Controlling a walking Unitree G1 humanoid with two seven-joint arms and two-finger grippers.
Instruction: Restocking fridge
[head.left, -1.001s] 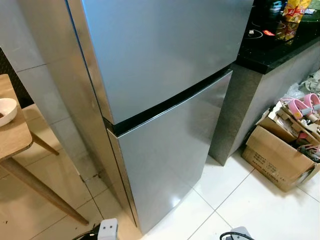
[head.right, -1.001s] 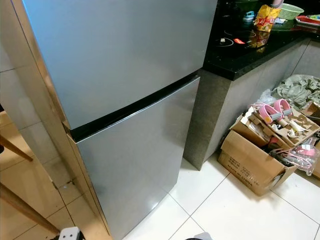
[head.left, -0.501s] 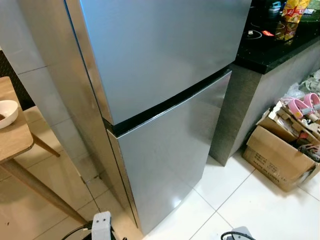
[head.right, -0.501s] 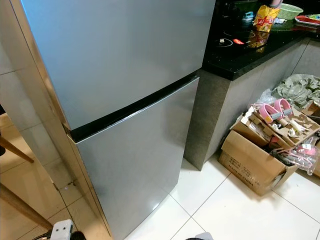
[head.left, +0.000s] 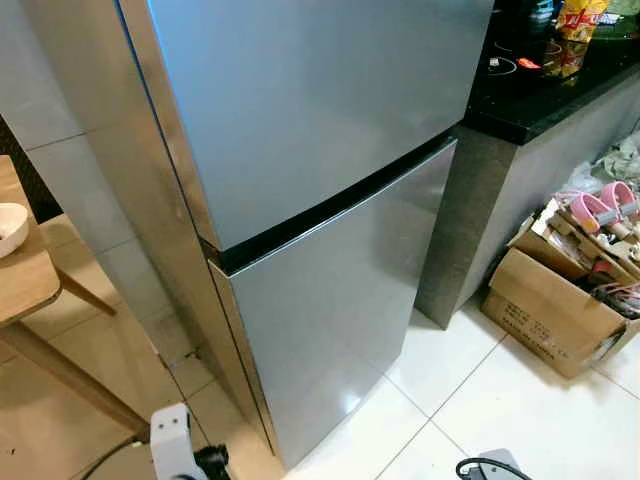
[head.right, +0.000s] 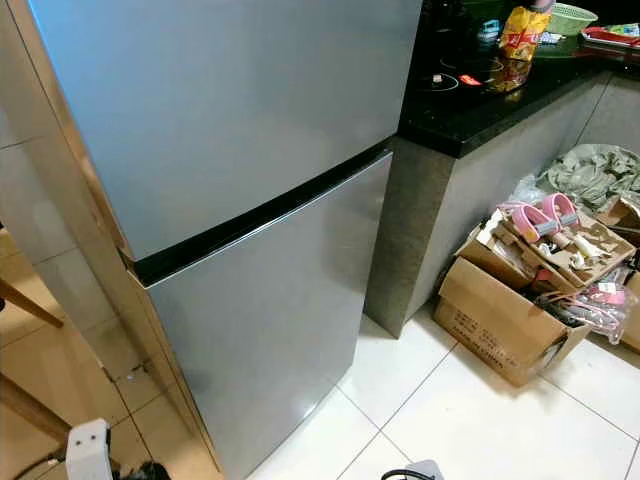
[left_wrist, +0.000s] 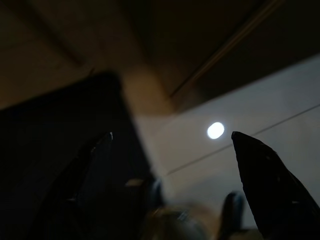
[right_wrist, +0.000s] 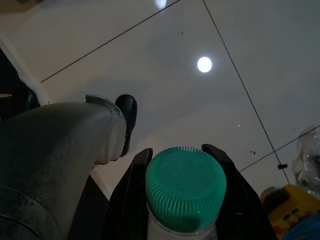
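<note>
The fridge (head.left: 320, 200) stands shut just ahead, both doors closed. The right end effector (right_wrist: 185, 165) grips a green-capped bottle (right_wrist: 185, 187) over the white floor (right_wrist: 165, 65). The left end effector (left_wrist: 175, 145) hangs in shade, fingers seemingly apart. A cardboard box (head.right: 495, 320) sits far right.

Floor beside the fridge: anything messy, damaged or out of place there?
Yes. A torn cardboard box sits on the white floor against the counter, overflowing with pink sandals and clutter. The fridge itself is shut and looks undamaged, with nothing spilled nearby.
</note>
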